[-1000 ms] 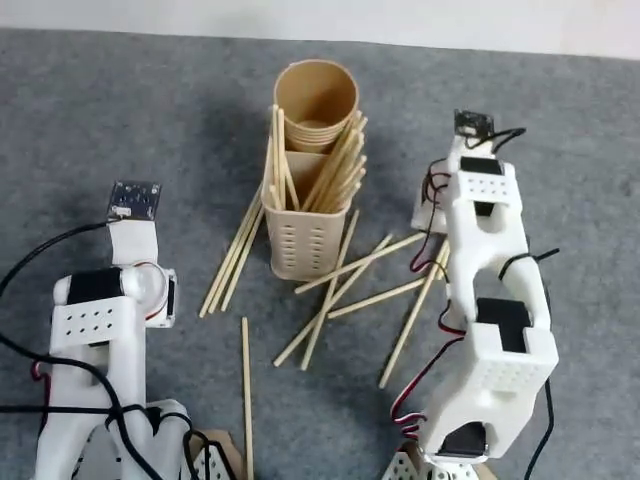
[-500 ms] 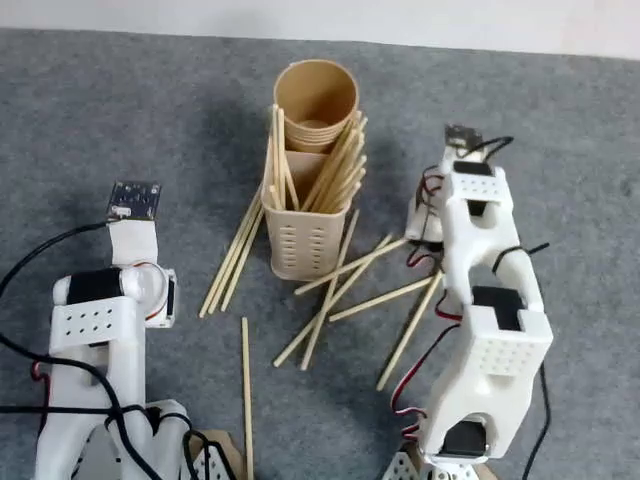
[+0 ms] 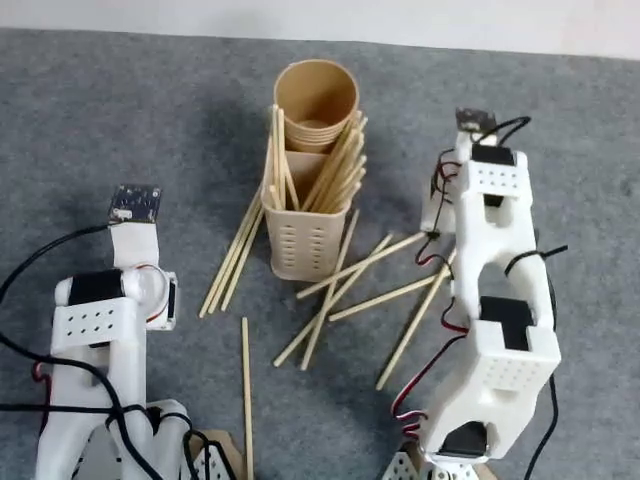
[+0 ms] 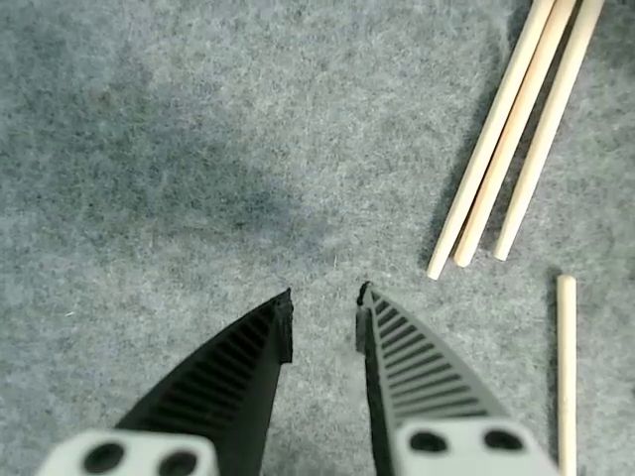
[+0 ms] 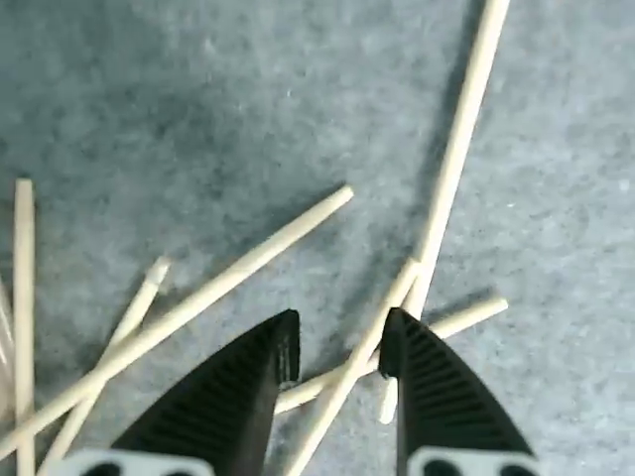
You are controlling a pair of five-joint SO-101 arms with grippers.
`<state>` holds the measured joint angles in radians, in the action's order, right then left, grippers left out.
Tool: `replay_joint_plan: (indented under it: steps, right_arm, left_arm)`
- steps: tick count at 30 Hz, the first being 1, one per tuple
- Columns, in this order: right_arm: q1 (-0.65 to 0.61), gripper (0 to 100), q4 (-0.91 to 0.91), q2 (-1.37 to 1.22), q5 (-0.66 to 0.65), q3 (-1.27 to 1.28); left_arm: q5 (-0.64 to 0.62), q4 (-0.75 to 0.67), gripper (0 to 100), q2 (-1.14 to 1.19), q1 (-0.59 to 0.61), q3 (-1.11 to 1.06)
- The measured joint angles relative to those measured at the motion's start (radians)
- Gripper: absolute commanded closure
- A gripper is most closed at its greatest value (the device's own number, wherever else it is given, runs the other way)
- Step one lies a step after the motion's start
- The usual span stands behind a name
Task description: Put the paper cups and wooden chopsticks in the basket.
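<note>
A beige perforated basket stands mid-table, with stacked paper cups and several chopsticks inside. Loose wooden chopsticks lie on the grey carpet: a bundle left of the basket, a single one in front, and several crossed ones to its right. My left gripper is open over bare carpet, the ends of the bundle just beyond its tips. My right gripper is open low over the crossed sticks, with two chopsticks between its jaws. The left arm and right arm flank the basket.
Grey carpet covers the table, with a pale edge strip along the far side. Open carpet lies left of the left arm and behind the basket. Red and black cables hang along the right arm.
The right arm swung slightly towards the basket, then back outward and farther away. The left arm and the chopsticks have not moved.
</note>
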<state>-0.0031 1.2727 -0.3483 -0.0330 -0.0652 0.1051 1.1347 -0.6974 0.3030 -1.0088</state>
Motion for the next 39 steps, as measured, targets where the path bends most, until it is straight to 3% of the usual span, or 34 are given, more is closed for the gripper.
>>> replay_joint_plan:
  steps: [8,12,22,27,31,36,39]
  right_arm:
    - [0.055,84.9,-0.077,-0.153,-0.005,0.015]
    - [0.055,99.3,-0.077,-0.187,-0.037,-0.012]
    - [0.072,99.3,0.025,-0.229,-0.064,-0.147]
    - [0.066,99.3,0.193,-0.23,0.026,-0.465]
    - [0.052,99.3,0.325,-0.23,0.061,-0.868]
    - [-0.063,99.3,0.443,-0.229,0.066,-1.421]
    - [-0.163,99.3,0.466,-0.218,0.066,-1.567]
  left_arm:
    - [0.0,0.0,86,0.0,0.0,0.0]
    - [0.0,0.0,86,0.0,0.0,0.0]
    - [0.0,-0.006,86,0.0,0.0,0.0]
    - [0.0,-0.025,86,0.0,0.0,-0.002]
    - [0.0,-0.025,86,0.0,0.0,-0.002]
    - [0.0,-0.025,86,0.0,0.0,-0.002]
    - [0.0,-0.025,86,0.0,0.0,-0.002]
